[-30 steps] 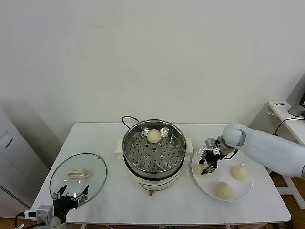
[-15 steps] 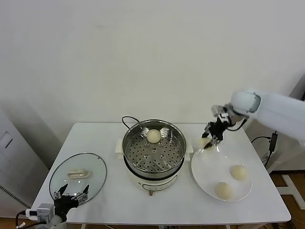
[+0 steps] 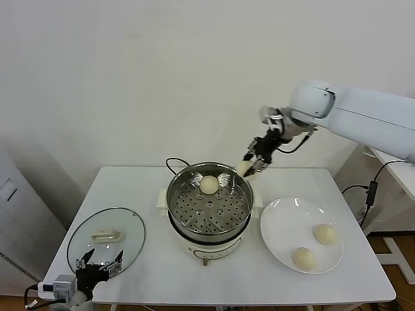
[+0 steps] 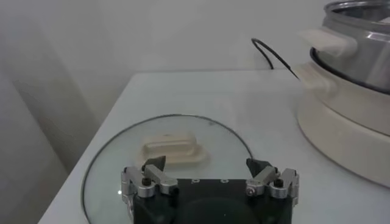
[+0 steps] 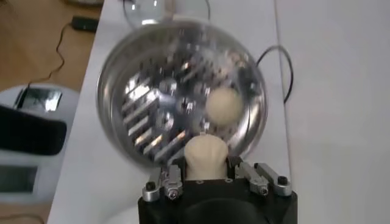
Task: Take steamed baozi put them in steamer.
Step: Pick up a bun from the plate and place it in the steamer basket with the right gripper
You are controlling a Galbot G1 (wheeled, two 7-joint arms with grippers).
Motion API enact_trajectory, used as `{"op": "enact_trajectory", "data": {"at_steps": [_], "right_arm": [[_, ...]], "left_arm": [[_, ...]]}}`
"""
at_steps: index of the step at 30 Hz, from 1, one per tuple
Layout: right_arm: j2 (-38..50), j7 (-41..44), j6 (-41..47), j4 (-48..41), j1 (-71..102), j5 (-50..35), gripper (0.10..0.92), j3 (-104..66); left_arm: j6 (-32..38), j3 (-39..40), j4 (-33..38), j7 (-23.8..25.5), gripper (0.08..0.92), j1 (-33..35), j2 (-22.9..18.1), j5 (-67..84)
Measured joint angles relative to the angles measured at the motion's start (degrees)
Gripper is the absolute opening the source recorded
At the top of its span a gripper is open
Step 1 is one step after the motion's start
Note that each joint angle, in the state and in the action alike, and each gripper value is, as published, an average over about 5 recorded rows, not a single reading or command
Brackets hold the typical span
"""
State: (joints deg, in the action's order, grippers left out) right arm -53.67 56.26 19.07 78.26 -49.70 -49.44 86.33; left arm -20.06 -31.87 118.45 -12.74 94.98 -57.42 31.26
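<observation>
From the head camera, the right gripper [image 3: 249, 165] pinches a bun [image 3: 245, 168] above the far right rim of the steamer [image 3: 209, 202]; one bun [image 3: 209, 184] already sits inside, two wait on the plate [image 3: 280, 223].

Left wrist: left gripper [image 4: 209, 182] gapes empty over the glass lid [image 4: 109, 167].

Right wrist: the held bun [image 5: 205, 156] sticks out between the fingers, with the perforated floor [image 5: 155, 115] below and beyond them.
</observation>
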Motion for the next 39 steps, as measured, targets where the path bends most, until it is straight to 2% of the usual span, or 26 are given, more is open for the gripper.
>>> {"op": "enact_trajectory", "data": {"at_steps": [13, 39], "right_arm": [[-9.5, -6.7, 4.3, -0.9, 6.4, -3.2, 0.424, -2.4], [-17.4, -12.3, 6.0, -6.7, 18.1, 2.7, 0.424, -5.1]], "left_arm": [[0.2, 0.0, -0.2, 0.0, 0.823, -0.2, 0.4, 0.2], [0.2, 0.0, 0.1, 0.0, 0.823, -0.4, 0.3, 0.6]]}}
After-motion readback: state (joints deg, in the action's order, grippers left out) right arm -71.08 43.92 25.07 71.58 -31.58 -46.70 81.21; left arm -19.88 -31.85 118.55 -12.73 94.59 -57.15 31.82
